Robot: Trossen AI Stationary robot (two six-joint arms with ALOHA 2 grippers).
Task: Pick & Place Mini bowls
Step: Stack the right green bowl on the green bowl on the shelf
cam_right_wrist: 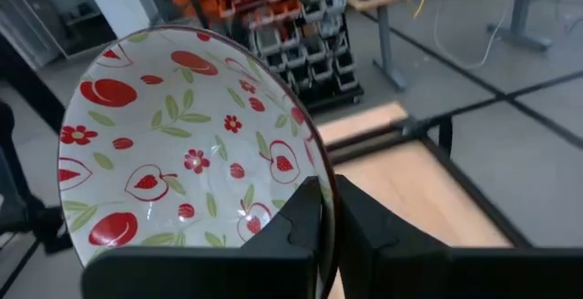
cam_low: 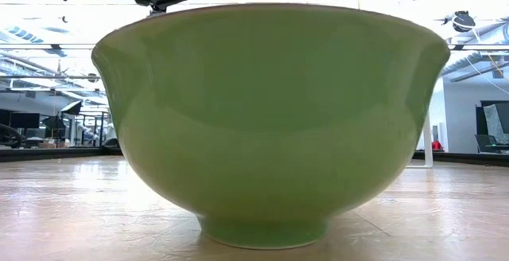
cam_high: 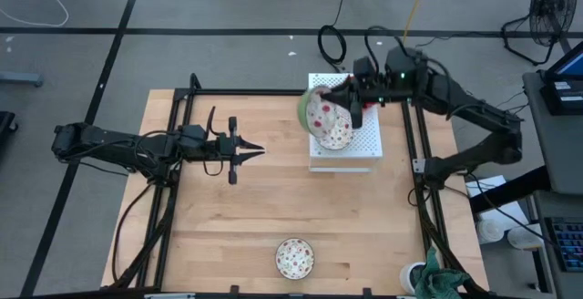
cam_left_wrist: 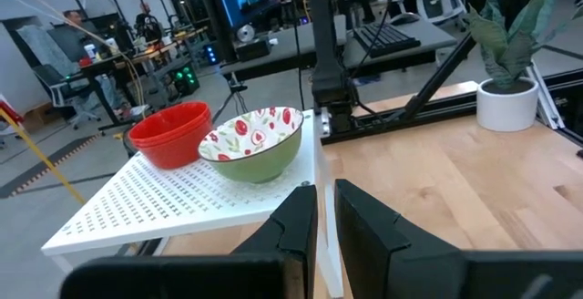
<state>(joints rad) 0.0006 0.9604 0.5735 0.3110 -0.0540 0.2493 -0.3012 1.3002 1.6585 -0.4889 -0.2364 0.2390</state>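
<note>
A floral bowl [cam_high: 321, 112] is clamped by its rim in the right gripper [cam_high: 353, 106], tilted above the white board [cam_high: 360, 149]. Left gripper [cam_high: 255, 150] is slightly open, empty, over mid desk [cam_high: 364, 226]. Another bowl [cam_high: 294, 258] sits near desk's front.

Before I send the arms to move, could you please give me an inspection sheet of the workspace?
Surface: wooden table, bare wood; white perforated board at the far side.
Job's things: floral bowl held tilted over the board; red bowls stacked on the board; second floral bowl, green outside, upright at the near edge.
Clutter: potted plant at the near right corner.
Grippers: right gripper pinches the held bowl's rim; left gripper over the table's middle, holding nothing.
Cables: black cable loops on the floor behind the table.
Surroundings: fan; people at desks far off.
</note>
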